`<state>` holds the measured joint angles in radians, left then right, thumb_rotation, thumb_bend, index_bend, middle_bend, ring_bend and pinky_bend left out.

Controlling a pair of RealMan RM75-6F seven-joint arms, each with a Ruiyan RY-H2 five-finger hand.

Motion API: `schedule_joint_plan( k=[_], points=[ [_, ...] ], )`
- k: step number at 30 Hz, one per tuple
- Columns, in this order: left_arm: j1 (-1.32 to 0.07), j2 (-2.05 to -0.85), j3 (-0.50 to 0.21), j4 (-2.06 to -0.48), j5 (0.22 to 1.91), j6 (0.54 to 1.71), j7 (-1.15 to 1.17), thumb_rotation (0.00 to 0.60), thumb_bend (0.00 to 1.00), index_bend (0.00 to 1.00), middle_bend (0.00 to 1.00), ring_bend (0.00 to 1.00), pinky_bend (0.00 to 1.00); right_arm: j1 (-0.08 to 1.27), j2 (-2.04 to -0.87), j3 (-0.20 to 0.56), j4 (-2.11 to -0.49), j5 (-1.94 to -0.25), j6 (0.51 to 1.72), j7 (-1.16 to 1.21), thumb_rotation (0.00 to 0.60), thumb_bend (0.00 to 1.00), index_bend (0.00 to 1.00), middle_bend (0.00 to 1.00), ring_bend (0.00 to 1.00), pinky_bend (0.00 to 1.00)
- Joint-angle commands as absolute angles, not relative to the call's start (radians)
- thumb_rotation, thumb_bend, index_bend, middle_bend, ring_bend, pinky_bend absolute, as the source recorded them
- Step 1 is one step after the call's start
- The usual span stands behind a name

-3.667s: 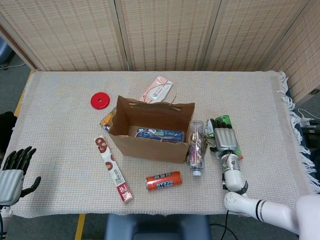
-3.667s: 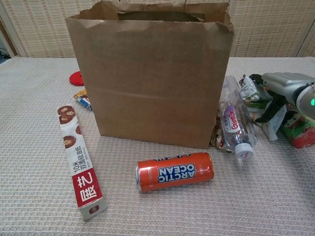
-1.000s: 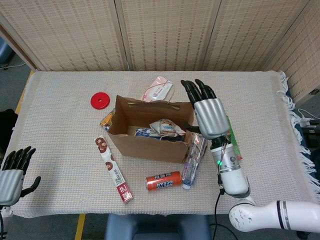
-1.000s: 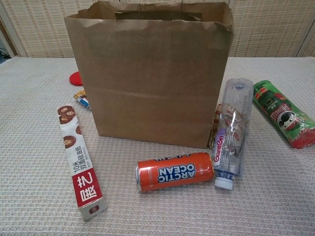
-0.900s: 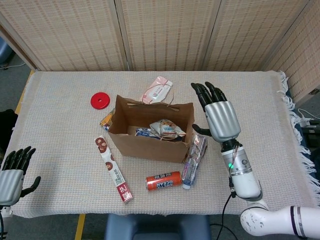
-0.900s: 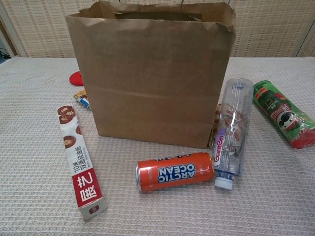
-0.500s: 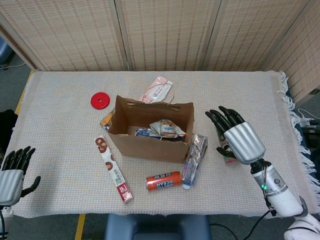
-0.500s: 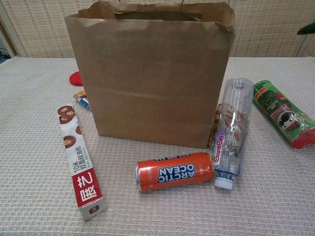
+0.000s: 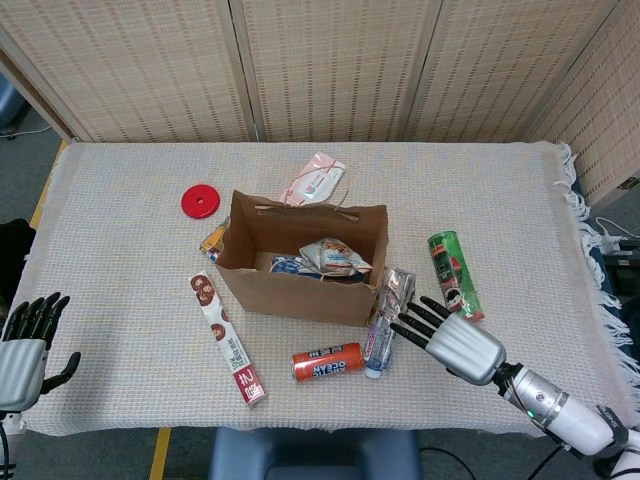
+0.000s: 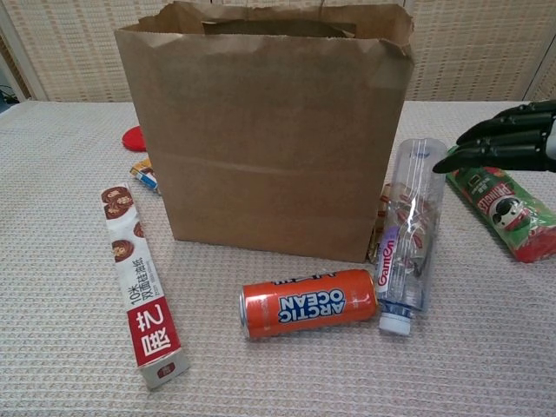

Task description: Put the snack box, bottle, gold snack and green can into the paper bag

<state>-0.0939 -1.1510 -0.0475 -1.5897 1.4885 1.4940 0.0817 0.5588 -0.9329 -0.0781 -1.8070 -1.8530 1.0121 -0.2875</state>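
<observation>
The brown paper bag (image 9: 300,285) (image 10: 261,130) stands open mid-table, with a blue box (image 9: 290,266) and a crinkly snack packet (image 9: 338,257) inside. A clear bottle (image 9: 385,322) (image 10: 408,226) lies against the bag's right side. The green can (image 9: 453,272) (image 10: 499,204) lies further right. A yellow-gold packet (image 9: 213,240) (image 10: 144,174) sits at the bag's left corner. My right hand (image 9: 455,342) (image 10: 508,143) hovers empty just right of the bottle, fingers spread toward it. My left hand (image 9: 25,345) hangs empty off the table's front left edge.
An orange can (image 9: 327,362) (image 10: 308,301) lies in front of the bag. A long baking paper box with cookie pictures (image 9: 227,338) (image 10: 139,282) lies at the front left. A red disc (image 9: 200,202) and a pink-white pack (image 9: 315,180) sit behind the bag.
The crinkly packet went from my right hand into the bag. The hand then swung right and ended higher up beside the bottle, which has slid forward. The left hand stayed put.
</observation>
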Motion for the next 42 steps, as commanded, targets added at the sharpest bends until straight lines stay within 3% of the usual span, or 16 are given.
schedule_joint_plan(
  k=[1,12,27,35,42],
  points=[
    [-0.094,-1.15,-0.047,-1.59,1.489,1.494,0.08,0.6,0.35,0.0,0.0,0.0,0.0,0.584,-0.979,-0.06,-1.802,-1.83,0.956,-0.357,0.6,0.02,0.0,0.09,0.03,0.11],
    [-0.095,-1.149,-0.047,-1.588,1.491,1.492,0.073,0.6,0.35,0.0,0.0,0.0,0.0,0.661,-1.088,0.019,-1.793,-1.675,0.788,-0.528,0.6,0.02,0.0,0.09,0.06,0.11],
    [-0.097,-1.145,-0.044,-1.583,1.498,1.489,0.056,0.6,0.35,0.0,0.0,0.0,0.0,0.713,-1.232,0.027,-1.73,-1.508,0.691,-0.757,0.6,0.02,0.06,0.11,0.09,0.15],
    [-0.097,-1.144,-0.043,-1.581,1.5,1.489,0.051,0.6,0.35,0.0,0.0,0.0,0.0,0.723,-1.287,0.01,-1.7,-1.459,0.701,-0.845,0.6,0.06,0.21,0.24,0.21,0.26],
    [-0.097,-1.144,-0.043,-1.582,1.499,1.489,0.051,0.6,0.35,0.0,0.0,0.0,0.0,0.713,-1.262,-0.01,-1.715,-1.469,0.753,-0.856,0.6,0.24,0.52,0.48,0.49,0.53]
  ],
)
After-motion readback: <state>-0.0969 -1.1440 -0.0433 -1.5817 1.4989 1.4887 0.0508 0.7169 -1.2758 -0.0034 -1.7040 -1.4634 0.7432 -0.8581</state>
